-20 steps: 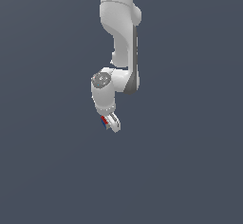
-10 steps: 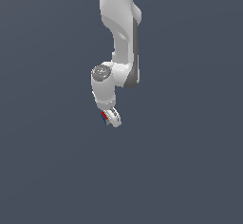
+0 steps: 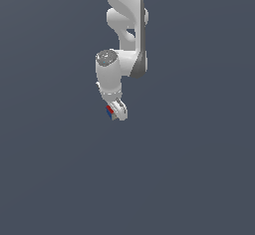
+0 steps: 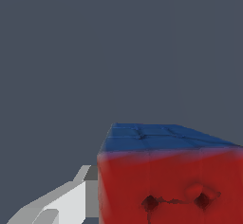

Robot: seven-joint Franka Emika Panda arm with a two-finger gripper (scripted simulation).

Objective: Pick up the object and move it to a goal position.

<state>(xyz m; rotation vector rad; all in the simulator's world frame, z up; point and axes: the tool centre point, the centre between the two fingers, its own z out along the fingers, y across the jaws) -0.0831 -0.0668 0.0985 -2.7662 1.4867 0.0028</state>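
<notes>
Cube held at the tip of the white arm, in front of plain dark grey.

In the exterior view the arm (image 3: 122, 40) hangs down from the top, and its gripper (image 3: 115, 112) has the fingers set apart around the cube (image 3: 110, 112), which shows a red and a blue side towards the exterior view's left of the fingertips; no surface can be told beneath it. In the wrist view the cube (image 4: 171, 180) fills the near corner: a red face with two dark pits joined by a thin crack-like line, a blue face beyond it. One white finger (image 4: 61, 201) lies right against its red side. No lettering or brand can be read anywhere.
</notes>
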